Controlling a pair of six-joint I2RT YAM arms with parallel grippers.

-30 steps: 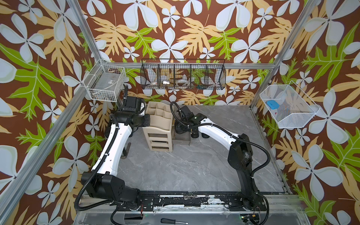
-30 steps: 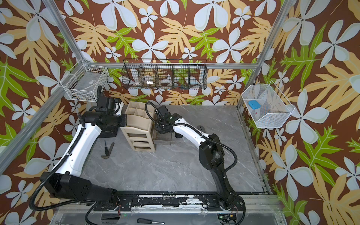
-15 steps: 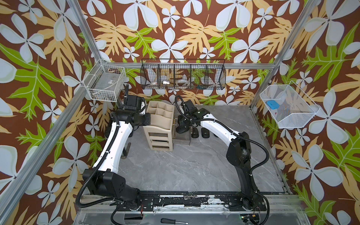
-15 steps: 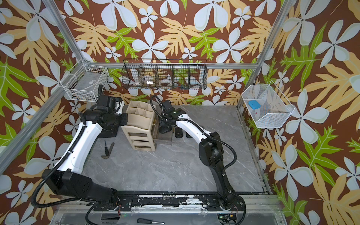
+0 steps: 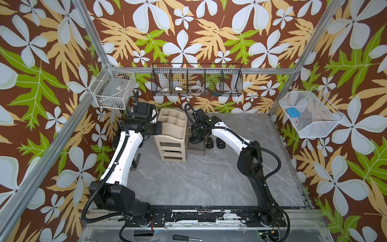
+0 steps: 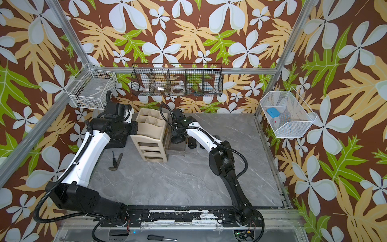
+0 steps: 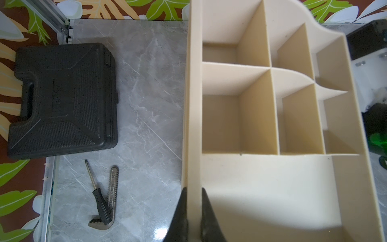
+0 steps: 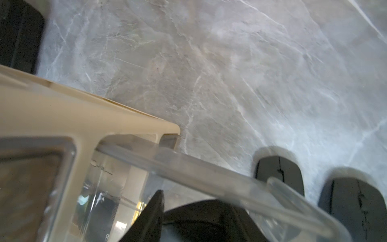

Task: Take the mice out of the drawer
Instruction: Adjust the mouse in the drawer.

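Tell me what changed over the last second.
The right arm's elbow drew toward the organizer; the right tool now sits over the clear drawer, just above a black mouse; grip unclear. The left tool remains clamped on the organizer wall; three mice on the table unmoved.

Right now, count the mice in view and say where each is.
4. Two dark mice lie side by side on the table beside the open clear drawer, with a third partly hidden behind the right arm; a fourth is in that drawer. Others may be hidden inside.
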